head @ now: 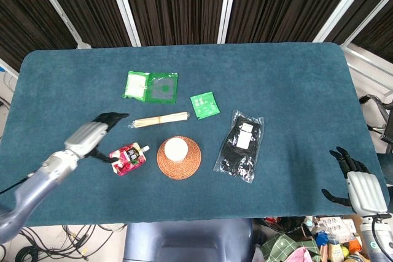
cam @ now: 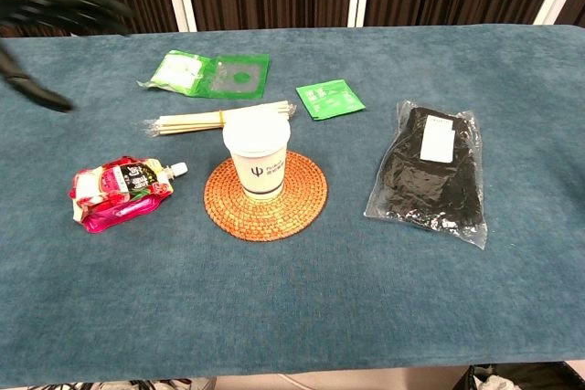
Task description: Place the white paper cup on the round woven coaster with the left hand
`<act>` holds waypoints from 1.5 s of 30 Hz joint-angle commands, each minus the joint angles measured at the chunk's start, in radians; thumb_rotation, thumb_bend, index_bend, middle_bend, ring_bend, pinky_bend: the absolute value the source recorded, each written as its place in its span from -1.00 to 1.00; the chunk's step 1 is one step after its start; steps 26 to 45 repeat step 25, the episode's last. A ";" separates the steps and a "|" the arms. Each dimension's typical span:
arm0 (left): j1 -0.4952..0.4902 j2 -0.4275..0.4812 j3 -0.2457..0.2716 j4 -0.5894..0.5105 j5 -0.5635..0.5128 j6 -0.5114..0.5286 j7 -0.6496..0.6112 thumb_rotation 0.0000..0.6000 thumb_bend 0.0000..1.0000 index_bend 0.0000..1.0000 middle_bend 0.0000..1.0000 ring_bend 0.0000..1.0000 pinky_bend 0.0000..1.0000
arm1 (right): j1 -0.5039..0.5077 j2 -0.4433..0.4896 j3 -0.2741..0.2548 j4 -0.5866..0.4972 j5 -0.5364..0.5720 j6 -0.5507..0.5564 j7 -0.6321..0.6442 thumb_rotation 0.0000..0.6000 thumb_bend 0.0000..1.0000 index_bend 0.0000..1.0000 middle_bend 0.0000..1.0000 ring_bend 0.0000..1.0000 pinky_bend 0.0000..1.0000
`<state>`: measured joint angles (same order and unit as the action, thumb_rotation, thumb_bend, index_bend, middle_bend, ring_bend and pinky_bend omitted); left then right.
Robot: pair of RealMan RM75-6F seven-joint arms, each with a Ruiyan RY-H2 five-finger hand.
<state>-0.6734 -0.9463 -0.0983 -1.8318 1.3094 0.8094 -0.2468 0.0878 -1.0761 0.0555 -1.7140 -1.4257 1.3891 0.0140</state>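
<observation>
Hovering near the near right corner of the table [head: 295, 47]: right hand [head: 362, 191], fingers apart, holding nothing. Hanging over the left side: left hand [head: 91, 136], fingers spread, gripping nothing. Standing upright in the middle of the round woven coaster [cam: 306, 198]: white paper cup [cam: 257, 156]. Probably feeling light and easy to squash, so gripping gently around the sides.
</observation>
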 commanded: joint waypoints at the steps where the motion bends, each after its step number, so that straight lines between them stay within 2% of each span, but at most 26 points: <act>1: 0.097 0.074 0.059 -0.028 0.112 0.118 0.013 1.00 -0.72 -1.00 -0.85 -1.00 -1.00 | 0.000 -0.001 0.000 0.001 0.000 0.000 0.000 1.00 -0.79 -0.74 -0.92 -0.63 -0.62; 7: 0.245 0.055 0.124 0.060 0.251 0.346 -0.031 1.00 -0.72 -0.94 -0.83 -1.00 -1.00 | 0.001 -0.002 0.000 0.003 -0.004 0.001 0.004 1.00 -0.79 -0.74 -0.92 -0.63 -0.62; 13: 0.360 -0.036 0.159 0.259 0.346 0.554 -0.181 1.00 -0.72 -0.95 -0.83 -1.00 -1.00 | 0.000 -0.003 0.000 0.004 -0.007 0.004 0.004 1.00 -0.79 -0.74 -0.92 -0.63 -0.62; 16: 0.394 -0.084 0.167 0.344 0.362 0.609 -0.226 1.00 -0.72 -0.96 -0.83 -1.00 -1.00 | 0.000 -0.004 -0.001 0.003 -0.007 0.005 0.002 1.00 -0.79 -0.74 -0.92 -0.63 -0.62; 19: 0.407 -0.112 0.178 0.400 0.361 0.607 -0.240 1.00 -0.72 -0.98 -0.83 -1.00 -1.00 | -0.001 -0.004 -0.001 0.002 -0.009 0.007 0.000 1.00 -0.79 -0.74 -0.92 -0.63 -0.62; 22: 0.408 -0.121 0.191 0.428 0.339 0.560 -0.234 1.00 -0.72 -1.00 -0.83 -1.00 -1.00 | -0.001 -0.004 -0.001 0.002 -0.008 0.006 -0.001 1.00 -0.79 -0.74 -0.92 -0.63 -0.62; 45: 0.407 -0.123 0.191 0.428 0.331 0.546 -0.245 1.00 -0.72 -1.00 -0.83 -1.00 -1.00 | 0.000 -0.004 -0.001 0.002 -0.006 0.004 -0.002 1.00 -0.79 -0.74 -0.92 -0.63 -0.62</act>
